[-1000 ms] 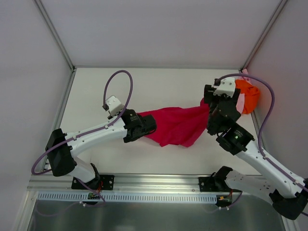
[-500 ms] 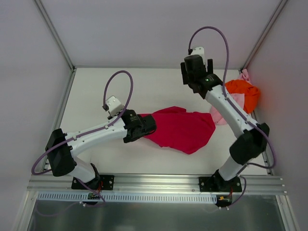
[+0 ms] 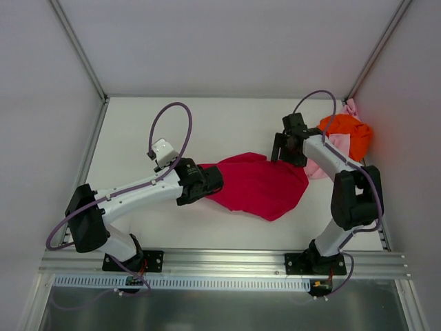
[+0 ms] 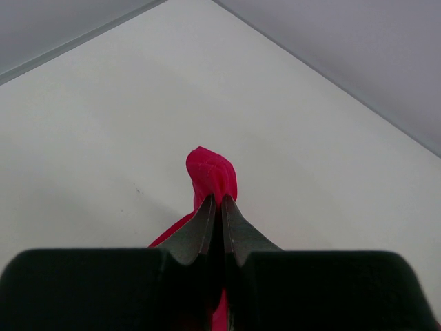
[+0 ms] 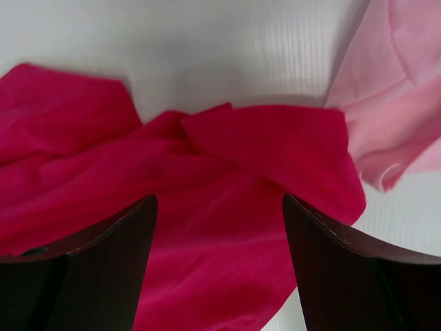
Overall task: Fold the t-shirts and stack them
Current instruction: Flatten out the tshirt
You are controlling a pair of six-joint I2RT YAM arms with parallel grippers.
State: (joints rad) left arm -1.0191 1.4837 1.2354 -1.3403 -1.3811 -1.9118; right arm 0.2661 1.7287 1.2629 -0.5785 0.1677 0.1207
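The left gripper (image 4: 220, 207) is pinched tight on a fold of the red shirt (image 3: 258, 185), which lies spread at frame centre. The right gripper (image 5: 218, 207) gapes wide, low over that shirt's upper right edge and beside the pink shirt (image 3: 315, 167). The orange shirt (image 3: 348, 132) sits at upper right. Half a second ago the right arm was raised toward upper centre; it has since come down. The red shirt has not shifted.

No readable text, labels, brands, numbers or signs anywhere in top or wrist views.
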